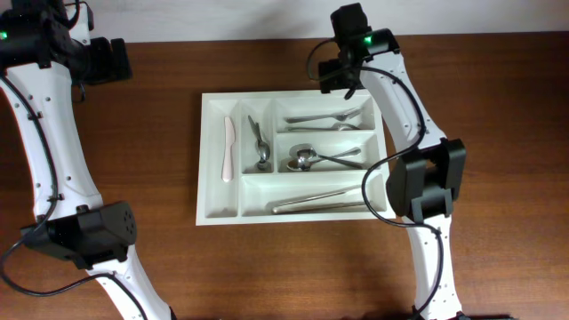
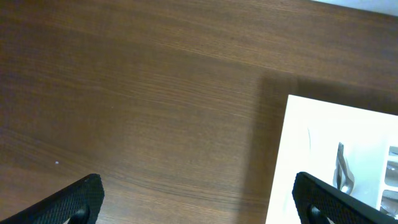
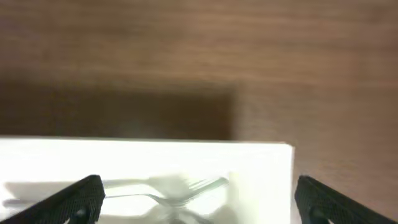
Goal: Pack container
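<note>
Our right gripper [image 3: 199, 208], jaws spread, hangs at the far rim of the cutlery tray [image 1: 204, 178] (left gripper [image 2: 199, 204] likewise spread). If it drops, we could clip that rim and shove the tray.

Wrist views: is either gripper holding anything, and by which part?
Nothing is held. The left gripper is open over the table beside the container; the right gripper is open at the container's edge, fingers empty.
</note>
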Available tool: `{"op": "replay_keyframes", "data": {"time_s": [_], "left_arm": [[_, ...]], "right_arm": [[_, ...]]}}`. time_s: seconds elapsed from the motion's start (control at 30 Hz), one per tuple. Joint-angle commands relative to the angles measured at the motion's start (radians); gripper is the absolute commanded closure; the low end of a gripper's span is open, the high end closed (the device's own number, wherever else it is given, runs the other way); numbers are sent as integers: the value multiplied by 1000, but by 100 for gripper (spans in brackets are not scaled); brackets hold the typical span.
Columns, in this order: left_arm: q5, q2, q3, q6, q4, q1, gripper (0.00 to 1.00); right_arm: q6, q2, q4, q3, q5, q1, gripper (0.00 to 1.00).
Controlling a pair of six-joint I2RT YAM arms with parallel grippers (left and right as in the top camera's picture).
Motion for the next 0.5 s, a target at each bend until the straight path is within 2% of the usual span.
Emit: {"op": "replay_keyframes", "data": {"time_s": [0.0, 0.27, 0.47], "left_arm": [[4, -13, 6, -6, 0, 4, 1], [4, -13, 6, -6, 0, 4, 1], [4, -13, 6, -6, 0, 4, 1]], "right_arm": [[-52, -188, -36, 22, 95, 4, 1], [-45, -448, -279, 21, 50, 31, 1], [12, -490, -447, 21, 10, 68, 1]]}}
